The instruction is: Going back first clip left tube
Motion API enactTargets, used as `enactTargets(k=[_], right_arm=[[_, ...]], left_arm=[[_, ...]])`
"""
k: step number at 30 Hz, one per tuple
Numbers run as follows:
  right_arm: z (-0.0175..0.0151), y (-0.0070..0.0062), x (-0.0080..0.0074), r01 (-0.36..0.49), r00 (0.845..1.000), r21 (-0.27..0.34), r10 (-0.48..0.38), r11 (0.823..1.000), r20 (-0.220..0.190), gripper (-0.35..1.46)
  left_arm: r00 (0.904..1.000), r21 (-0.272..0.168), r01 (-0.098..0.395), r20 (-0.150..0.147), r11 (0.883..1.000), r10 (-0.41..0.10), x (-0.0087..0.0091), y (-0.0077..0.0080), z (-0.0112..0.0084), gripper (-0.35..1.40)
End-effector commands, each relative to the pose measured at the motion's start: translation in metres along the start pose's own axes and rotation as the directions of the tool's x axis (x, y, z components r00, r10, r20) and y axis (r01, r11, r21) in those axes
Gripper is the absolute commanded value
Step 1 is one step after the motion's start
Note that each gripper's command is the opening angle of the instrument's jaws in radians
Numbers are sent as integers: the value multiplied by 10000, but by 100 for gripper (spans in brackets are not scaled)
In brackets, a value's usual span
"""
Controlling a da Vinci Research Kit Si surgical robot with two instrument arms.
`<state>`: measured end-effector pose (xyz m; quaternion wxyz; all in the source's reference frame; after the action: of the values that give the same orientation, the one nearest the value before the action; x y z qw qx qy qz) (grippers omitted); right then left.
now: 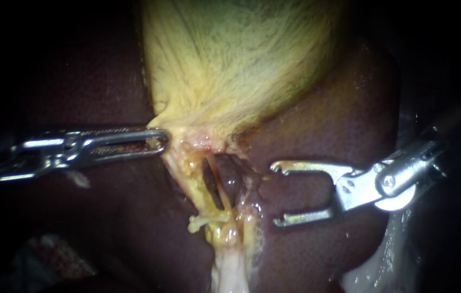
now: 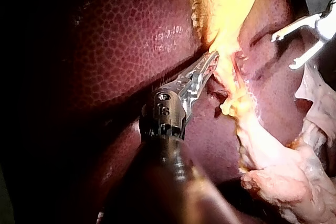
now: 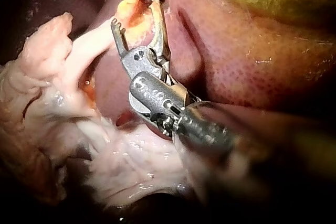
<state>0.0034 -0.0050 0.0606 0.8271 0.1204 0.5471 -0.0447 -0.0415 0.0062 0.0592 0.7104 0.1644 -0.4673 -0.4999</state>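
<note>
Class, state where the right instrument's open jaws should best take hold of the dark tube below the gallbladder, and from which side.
Probably its bare middle stretch, coming from the endoscope view's right. The tube runs steeply downward from the gallbladder, so the right instrument, jaws open toward it, could straddle it crosswise.

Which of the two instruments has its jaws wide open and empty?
The right instrument, entering from the right: its jaws stand far apart with nothing between them. The left instrument has its jaws closed on the edge of the gallbladder.

Gallbladder (image 1: 241, 59) pale yellow, streaked; liver (image 1: 344, 125) maroon, honeycomb-mottled; left instrument (image 1: 159, 141), right instrument (image 1: 275, 194) silver.
</note>
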Motion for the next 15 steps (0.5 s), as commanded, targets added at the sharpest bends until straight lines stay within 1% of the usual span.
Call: enactTargets(k=[1, 4, 7, 10, 15], right_arm=[[-1, 0, 0, 13, 10000, -8, -13, 10000, 7, 60], [-3, 0, 0, 71, 10000, -4, -71, 10000, 7, 60], [-4, 0, -1, 72, 10000, -2, -72, 10000, 7, 60], [-4, 0, -1, 74, 10000, -1, -74, 10000, 6, 60], [-5, -1, -2, 82, 10000, 1, -82, 10000, 6, 60]], left_arm=[[10000, -9, -6, 1, 10000, 6, 0, 0, 1, -35], [10000, -30, -17, 14, 10000, 17, 3, 0, 5, -35], [10000, -98, -47, 53, 9999, 48, 9, 2, 13, -35], [9999, -53, -86, 83, 9999, 87, 16, 5, 25, -35], [9999, 5, -142, -13, 9999, 142, 25, 8, 46, -35]])
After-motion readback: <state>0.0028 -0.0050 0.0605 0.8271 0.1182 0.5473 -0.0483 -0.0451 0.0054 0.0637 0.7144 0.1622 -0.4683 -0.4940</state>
